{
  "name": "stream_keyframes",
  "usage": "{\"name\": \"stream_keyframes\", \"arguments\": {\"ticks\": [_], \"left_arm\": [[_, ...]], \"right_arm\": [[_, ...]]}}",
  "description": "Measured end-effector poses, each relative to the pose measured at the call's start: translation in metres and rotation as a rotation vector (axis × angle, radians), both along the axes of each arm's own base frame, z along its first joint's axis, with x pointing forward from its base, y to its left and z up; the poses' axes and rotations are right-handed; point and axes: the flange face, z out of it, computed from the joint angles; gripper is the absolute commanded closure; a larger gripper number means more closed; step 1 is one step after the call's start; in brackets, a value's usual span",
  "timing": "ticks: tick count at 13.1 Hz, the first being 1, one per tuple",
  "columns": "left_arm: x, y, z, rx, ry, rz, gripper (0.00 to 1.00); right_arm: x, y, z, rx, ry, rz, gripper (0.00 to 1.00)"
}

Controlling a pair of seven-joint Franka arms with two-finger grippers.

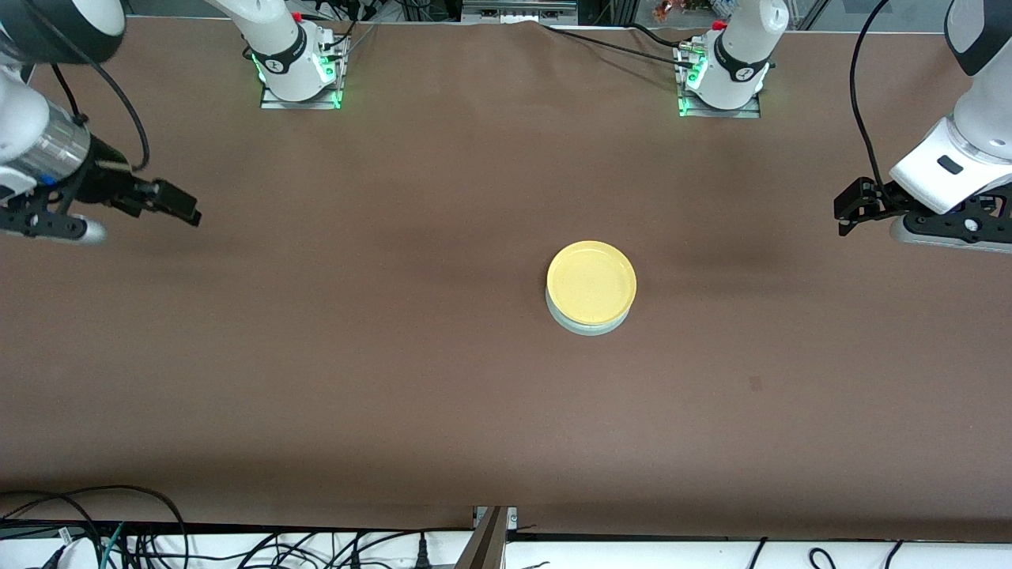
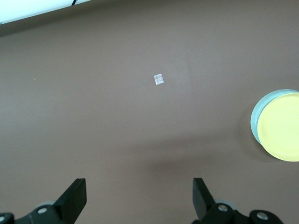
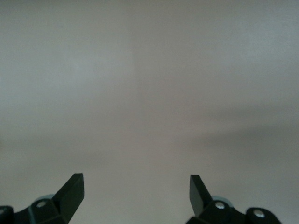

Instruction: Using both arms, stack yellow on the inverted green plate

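Observation:
The yellow plate (image 1: 591, 283) lies rim up on the pale green plate (image 1: 587, 327) near the middle of the brown table; only a crescent of green rim shows beneath it. In the left wrist view the yellow plate (image 2: 282, 133) and the green plate (image 2: 256, 119) sit at the picture's edge. My left gripper (image 1: 844, 215) hangs open over the table's left-arm end, well apart from the stack, with nothing between its fingers (image 2: 138, 186). My right gripper (image 1: 186, 209) hangs open over the right-arm end, also holding nothing (image 3: 136, 181); its wrist view shows only bare cloth.
The two arm bases (image 1: 299, 71) (image 1: 723, 79) stand along the table's edge farthest from the front camera. A small white scrap (image 2: 159, 80) lies on the cloth. Loose cables (image 1: 118, 537) run below the edge nearest that camera.

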Motion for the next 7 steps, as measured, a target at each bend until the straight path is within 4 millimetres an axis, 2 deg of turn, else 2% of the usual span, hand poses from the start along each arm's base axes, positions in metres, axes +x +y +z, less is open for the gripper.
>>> {"name": "stream_keyframes", "arguments": {"ticks": [3, 7], "left_arm": [[0.0, 0.0, -0.001, 0.0, 0.002, -0.001, 0.0], [0.001, -0.001, -0.002, 0.0, 0.003, -0.001, 0.0]], "right_arm": [[-0.027, 0.0, -0.004, -0.05, 0.08, 0.12, 0.0], [-0.028, 0.004, -0.008, -0.07, 0.095, 0.151, 0.0]]}}
